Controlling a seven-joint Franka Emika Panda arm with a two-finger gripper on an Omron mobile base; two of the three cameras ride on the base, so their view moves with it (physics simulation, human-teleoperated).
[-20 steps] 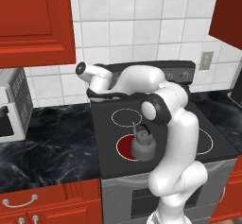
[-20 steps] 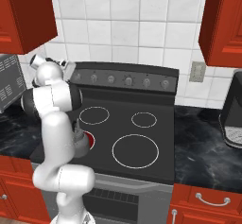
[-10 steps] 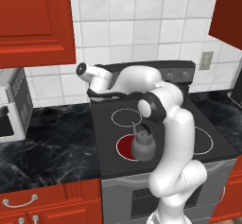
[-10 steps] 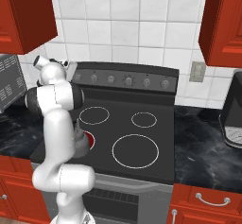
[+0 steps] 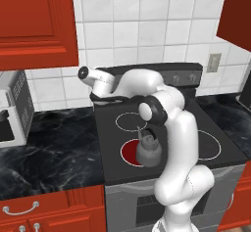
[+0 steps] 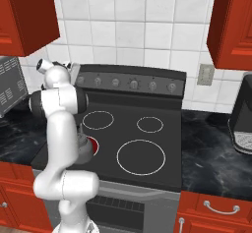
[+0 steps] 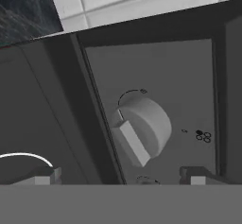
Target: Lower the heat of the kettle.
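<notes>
The small grey kettle [image 5: 148, 150] with its dark arched handle stands on the front-left burner [image 5: 128, 153], which glows red. In the right base view the kettle [image 6: 84, 147] is partly hidden behind my arm. My gripper [image 5: 109, 99] is up at the left end of the stove's back control panel [image 6: 130, 82]. In the hand view a grey knob [image 7: 142, 128] with a raised bar sits just ahead of the gripper [image 7: 120, 178]. The fingertips [image 7: 45, 176] stand wide apart on either side of the knob, open and not touching it.
Three other burner rings [image 6: 140, 157] on the black cooktop are dark. Several more knobs [image 6: 152, 85] run along the panel. A microwave [image 5: 10, 111] sits on the dark marble counter [image 5: 54, 148] to the left. Red cabinets and a range hood hang above.
The arm's elbow has shifted slightly; the hand stays at the left end of the control panel. The kettle has not moved.
</notes>
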